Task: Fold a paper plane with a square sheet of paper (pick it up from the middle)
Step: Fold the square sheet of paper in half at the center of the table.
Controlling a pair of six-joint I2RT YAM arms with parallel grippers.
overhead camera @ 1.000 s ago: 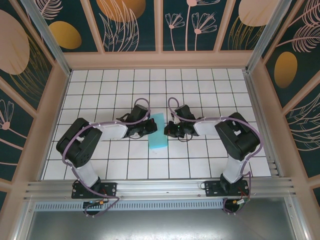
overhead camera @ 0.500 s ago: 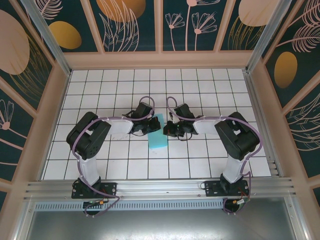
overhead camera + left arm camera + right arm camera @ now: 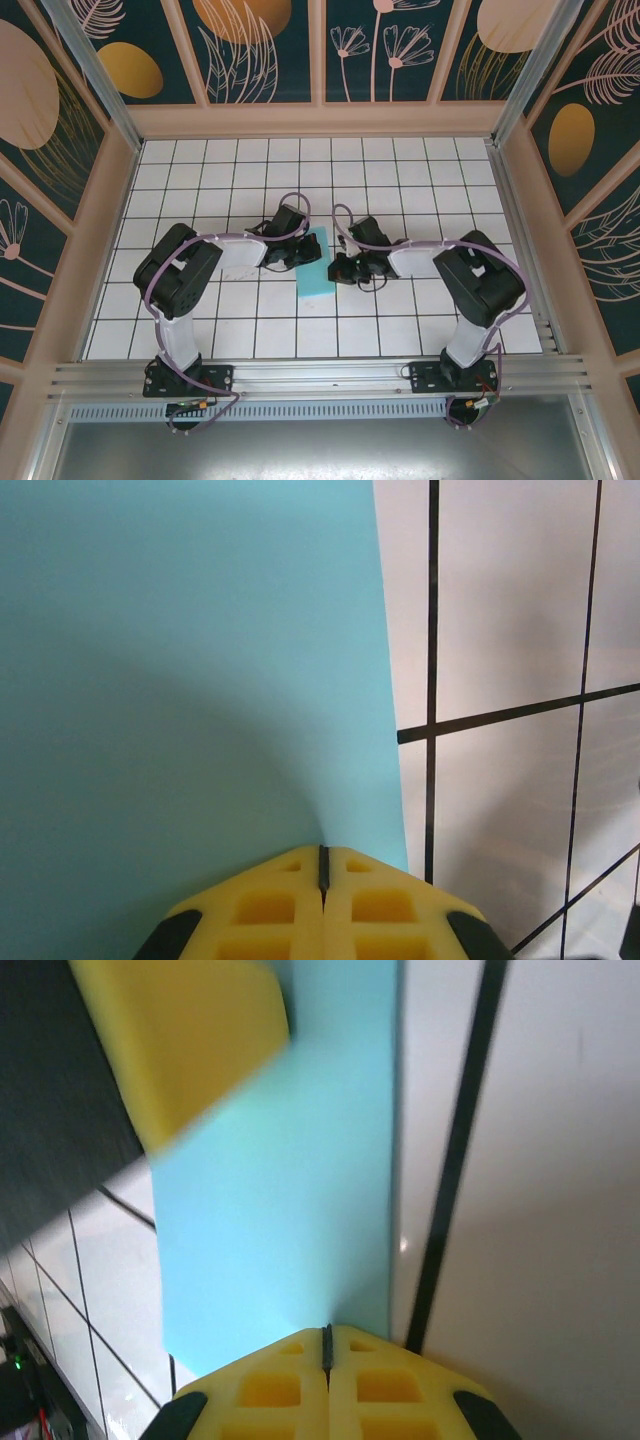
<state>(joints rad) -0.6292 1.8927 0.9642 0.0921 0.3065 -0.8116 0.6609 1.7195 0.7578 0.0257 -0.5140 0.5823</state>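
Shut pad to pad on the left gripper (image 3: 322, 854), tip resting near the paper's (image 3: 180, 660) long edge; shut likewise on the right gripper (image 3: 326, 1332), tip at the paper's end; pressing or pinching, cannot tell; paper flat on the tiles (image 3: 510, 630) between both, a narrow strip; judged creasing: press firmly, slide slowly along the fold, pin with one tip, avoid dragging.
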